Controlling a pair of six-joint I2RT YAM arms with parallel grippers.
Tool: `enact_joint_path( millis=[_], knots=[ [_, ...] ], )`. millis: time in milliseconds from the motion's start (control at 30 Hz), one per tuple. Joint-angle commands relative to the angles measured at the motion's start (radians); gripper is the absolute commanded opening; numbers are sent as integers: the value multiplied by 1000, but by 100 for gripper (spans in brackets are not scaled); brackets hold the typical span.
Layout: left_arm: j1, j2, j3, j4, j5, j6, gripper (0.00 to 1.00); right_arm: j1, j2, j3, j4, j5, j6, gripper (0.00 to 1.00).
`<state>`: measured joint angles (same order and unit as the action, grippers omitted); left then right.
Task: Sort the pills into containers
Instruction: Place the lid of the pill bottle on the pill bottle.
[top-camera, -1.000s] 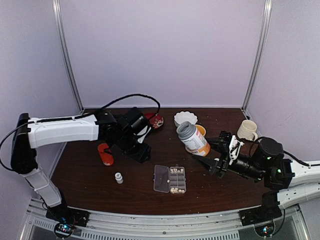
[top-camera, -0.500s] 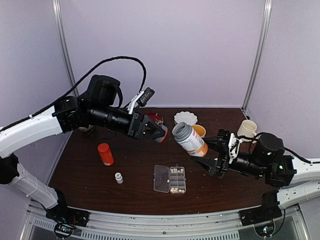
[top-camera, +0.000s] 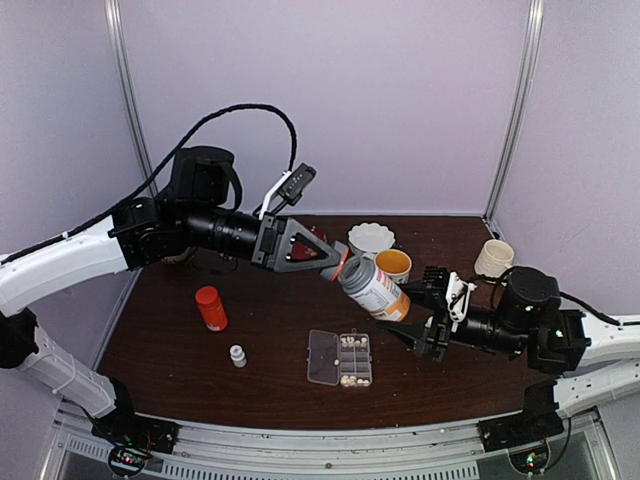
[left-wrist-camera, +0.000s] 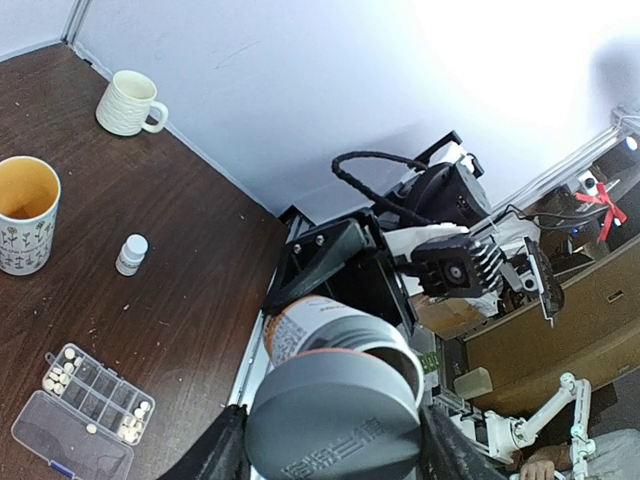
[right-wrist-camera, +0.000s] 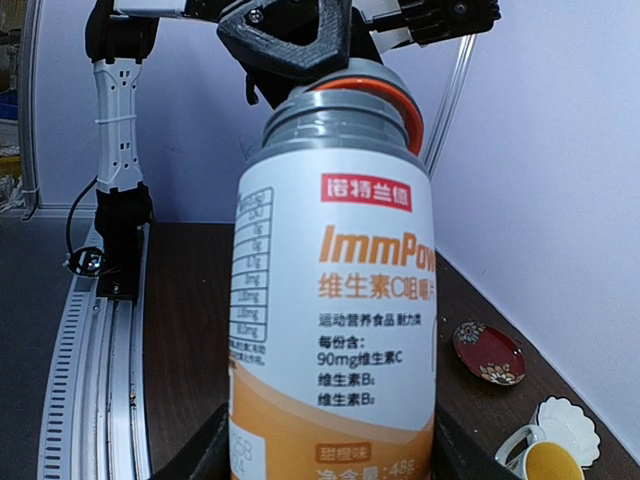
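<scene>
My right gripper is shut on the body of a large white-and-orange bottle and holds it tilted up-left above the table; the label fills the right wrist view. My left gripper is shut on the bottle's grey cap, which sits slightly askew over the bottle's mouth. The clear pill box lies open on the table below the bottle. Cream pills sit in its cells. The box also shows in the left wrist view.
A small orange bottle and a small white vial stand at the left. A white bowl, a yellow cup and a cream mug stand at the back. A red dish lies near the bowl.
My left arm rose from the table near the orange bottle and swung right with the cap to the big bottle's mouth. My right gripper tilted the bottle towards it and lowered it slightly.
</scene>
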<state>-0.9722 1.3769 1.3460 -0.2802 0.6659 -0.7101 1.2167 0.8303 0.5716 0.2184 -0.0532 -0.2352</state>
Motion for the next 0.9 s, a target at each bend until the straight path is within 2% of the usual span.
enact_joint_path(
  millis=[0,167,333,533,633,867],
  knots=[
    [-10,-16,-8,85,33,-11,47,1,4,57,-40,11,6,0],
    [-17,-5,-3,69,21,-12,47,1,59,120,-121,28,-6,0],
    [-22,7,15,-13,-22,19,47,2,74,140,-132,47,-11,0],
    [-24,22,30,-86,-65,13,47,20,118,198,-229,127,-69,0],
    [-24,54,69,-159,-96,-43,45,51,148,232,-281,209,-133,0],
    [-25,74,69,-155,-104,-153,44,144,218,273,-303,454,-317,0]
  ],
)
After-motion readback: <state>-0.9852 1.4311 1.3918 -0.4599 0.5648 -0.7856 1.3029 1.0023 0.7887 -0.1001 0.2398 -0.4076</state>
